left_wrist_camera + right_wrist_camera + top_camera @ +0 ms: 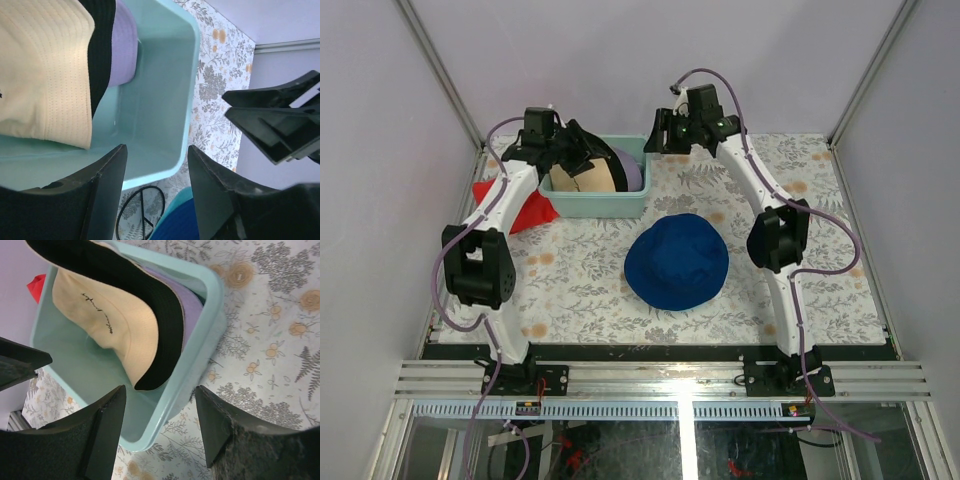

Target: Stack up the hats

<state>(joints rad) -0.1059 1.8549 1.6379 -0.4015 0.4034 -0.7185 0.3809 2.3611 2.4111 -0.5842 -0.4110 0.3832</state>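
My left gripper (156, 147) and right gripper (160, 387) both stand parted and empty over the bin (212, 287), upper centre overhead. The tan hat (110, 315) and lavender hat (192, 310) sit inside it. The dark blue hat (676, 261) lies mid-frame.

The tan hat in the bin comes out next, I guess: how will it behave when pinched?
Probably floppy: the tan hat curls where it leans in the bin, so its brim should droop. Likely light, being thin stitched fabric. It might drag the lavender hat beside it.
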